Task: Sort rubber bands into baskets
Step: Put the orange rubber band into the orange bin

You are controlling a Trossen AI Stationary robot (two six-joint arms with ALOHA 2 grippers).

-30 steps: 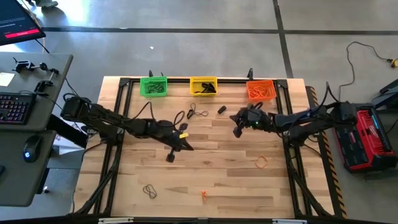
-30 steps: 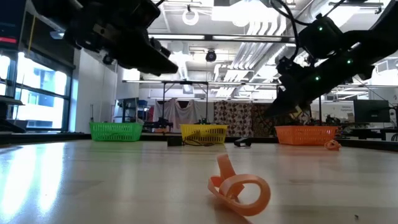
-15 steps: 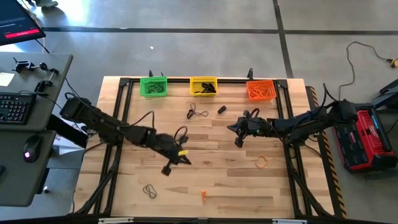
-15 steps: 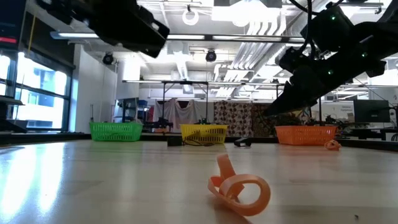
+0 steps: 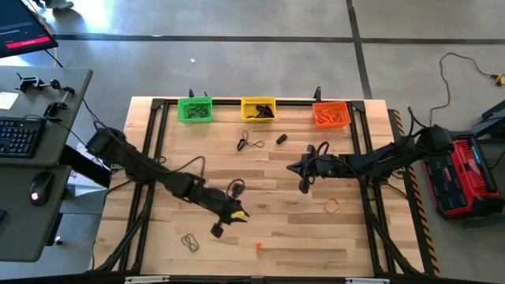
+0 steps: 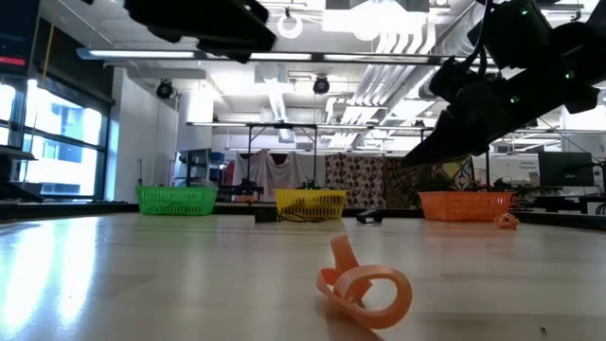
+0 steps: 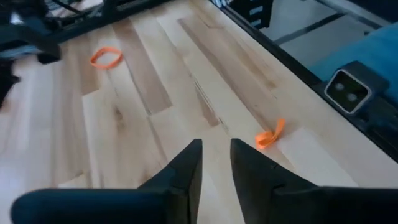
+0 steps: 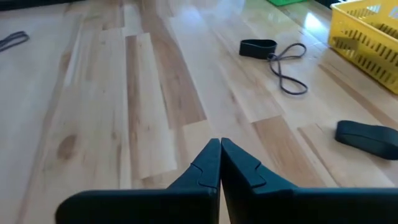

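Orange rubber band, curled, lies on the table's near edge; in the low view it sits closest to us. Flat orange loop lies toward the right side. Dark loop near-left, thin dark bands plus a small thick black band lie before the baskets.

Left gripper hovers over the near-mid table, between dark loop & curled orange band. We see its fingers slightly apart w/ a narrow gap, holding nothing; bare wood shows between them.

Right gripper hangs over mid-table, right of centre. Fingers pressed together, empty, touching nothing.

Far edge: green basket, yellow basket, orange basket in a row, all w/ bands inside. We see nothing between either gripper & the bands. Off-table: desk w/ keyboard left, red case right.
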